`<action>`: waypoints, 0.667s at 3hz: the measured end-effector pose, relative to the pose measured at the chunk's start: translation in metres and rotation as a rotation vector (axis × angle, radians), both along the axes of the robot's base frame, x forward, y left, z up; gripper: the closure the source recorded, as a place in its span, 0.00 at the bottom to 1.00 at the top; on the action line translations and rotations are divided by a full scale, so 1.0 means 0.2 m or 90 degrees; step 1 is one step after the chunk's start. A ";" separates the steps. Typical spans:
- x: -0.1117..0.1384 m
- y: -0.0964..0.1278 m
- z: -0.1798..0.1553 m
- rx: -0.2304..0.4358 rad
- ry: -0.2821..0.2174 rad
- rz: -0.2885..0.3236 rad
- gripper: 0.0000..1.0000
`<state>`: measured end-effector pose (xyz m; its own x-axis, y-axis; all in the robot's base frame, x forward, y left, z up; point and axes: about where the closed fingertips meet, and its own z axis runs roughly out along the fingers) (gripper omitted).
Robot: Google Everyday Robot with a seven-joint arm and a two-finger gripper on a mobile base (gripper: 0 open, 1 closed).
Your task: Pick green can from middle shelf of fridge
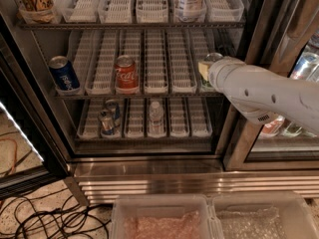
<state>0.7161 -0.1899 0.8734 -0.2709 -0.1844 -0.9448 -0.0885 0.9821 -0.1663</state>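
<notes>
— What is on the middle shelf (pixel 156 78) of the fridge (pixel 149 168)?
— White trays (pixel 182 63). A blue can (pixel 64 74) stands at the left end. A red can (pixel 126 73) stands to its right. The green can (pixel 214 58) stands at the right end, mostly hidden.
— Where is the gripper (pixel 204 69)?
— Right at the green can, at the tip of the white arm (pixel 269 93) that reaches in from the right. I cannot tell if it is open or closed.
— And near us?
— Two clear bins (pixel 159 203). The left one holds pink stuff.

Blue can (pixel 64 74), cola can (pixel 126 74), perhaps bottle (pixel 156 116)
</notes>
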 end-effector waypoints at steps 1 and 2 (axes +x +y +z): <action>0.00 0.00 0.00 0.000 0.000 0.000 0.84; 0.00 0.00 0.00 0.000 0.000 0.000 1.00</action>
<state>0.7161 -0.1898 0.8734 -0.2709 -0.1843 -0.9448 -0.0885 0.9821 -0.1662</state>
